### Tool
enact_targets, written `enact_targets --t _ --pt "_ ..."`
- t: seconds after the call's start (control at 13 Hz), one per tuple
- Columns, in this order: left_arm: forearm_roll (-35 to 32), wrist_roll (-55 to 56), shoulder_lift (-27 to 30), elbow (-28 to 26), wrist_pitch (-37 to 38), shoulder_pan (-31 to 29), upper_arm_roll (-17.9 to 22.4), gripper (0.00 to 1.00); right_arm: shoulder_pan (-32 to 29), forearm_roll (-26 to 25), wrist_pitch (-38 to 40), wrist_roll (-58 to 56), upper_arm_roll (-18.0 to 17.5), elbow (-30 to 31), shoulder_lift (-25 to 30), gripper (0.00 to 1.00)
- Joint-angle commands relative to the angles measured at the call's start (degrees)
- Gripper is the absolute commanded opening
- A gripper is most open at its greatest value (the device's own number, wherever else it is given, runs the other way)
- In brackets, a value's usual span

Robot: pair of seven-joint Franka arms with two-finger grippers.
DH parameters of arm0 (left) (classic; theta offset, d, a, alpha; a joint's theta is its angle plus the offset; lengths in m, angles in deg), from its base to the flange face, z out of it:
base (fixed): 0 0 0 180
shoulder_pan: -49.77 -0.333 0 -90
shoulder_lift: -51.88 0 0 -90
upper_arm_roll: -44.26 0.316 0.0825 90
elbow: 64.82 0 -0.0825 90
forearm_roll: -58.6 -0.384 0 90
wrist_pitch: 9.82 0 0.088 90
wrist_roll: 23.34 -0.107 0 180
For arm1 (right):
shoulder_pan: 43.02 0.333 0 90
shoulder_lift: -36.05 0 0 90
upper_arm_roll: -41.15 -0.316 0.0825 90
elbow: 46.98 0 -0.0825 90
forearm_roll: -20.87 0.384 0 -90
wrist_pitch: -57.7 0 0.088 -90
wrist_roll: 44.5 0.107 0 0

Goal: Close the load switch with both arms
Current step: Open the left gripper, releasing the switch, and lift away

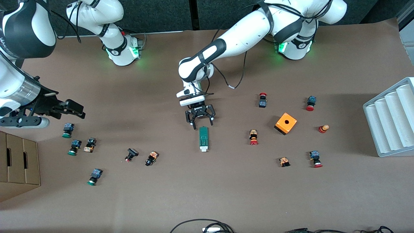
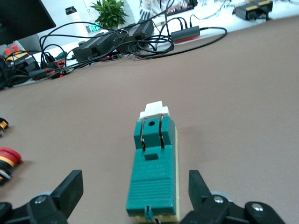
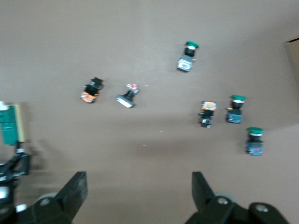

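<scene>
**Left arm's jaws poised at green load switch as right arm moves**

At the right arm's end of the brown worktop [image 1: 226, 200], a cardboard box [image 1: 19, 161] sits at the edge, and the right gripper [image 1: 72, 110] hangs in the air over a scatter of green-capped push buttons [image 1: 68, 130], its jaws spread wide and holding nothing; this arm is moving. Two more small buttons, one black [image 1: 131, 154] and one with orange markings [image 1: 151, 158], lie between that cluster and the middle of the worktop.

At the centre lies the load switch [image 1: 203, 138], a narrow green rectangular block lying flat, its long axis running toward the front camera, with a white piece [image 2: 154, 110] at the end nearer that camera. The left wrist view shows a ribbed green panel at the end by the gripper, a pale base under the green body, and two dark slots with a round hole near the white end. The left gripper [image 1: 200, 121] sits low at the switch's green end, jaws open to either side and not touching it.

Toward the left arm's end stand red-capped push buttons [image 1: 253, 137], an orange cube box [image 1: 285, 123] with a hole on top, and a white ridged tray [image 1: 393, 119] at the worktop's edge.
</scene>
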Motion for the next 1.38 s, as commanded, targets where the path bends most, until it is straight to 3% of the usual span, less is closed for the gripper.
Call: enact_targets --t 0.0,0.38,0.85,1.08,1.31 --pt "5.7 -8.9 3.6 -0.3 -1.7 -0.9 0.2 0.99 -0.9 -2.3 0.7 -2.3 1.6 -1.6 -0.6 1.0" --pt "17.9 -30.6 9.6 -0.3 -4.9 -3.7 0.1 0.99 -2.3 1.5 1.0 -6.1 3.6 -2.5 -0.7 1.0" --pt "27.6 -48.7 13.4 -0.2 -6.9 -6.4 0.0 0.99 -2.2 1.6 0.7 -5.7 4.3 -2.5 -1.4 1.0" --pt "38.1 -62.3 17.5 -0.1 -10.3 -10.4 -0.4 0.99 -2.2 3.4 1.1 -0.2 4.3 -2.4 -1.6 1.0" --pt "46.4 -72.4 19.7 1.4 -10.3 -13.2 -0.3 1.0 -1.3 2.1 0.5 -0.1 3.7 -2.6 -1.5 1.0"
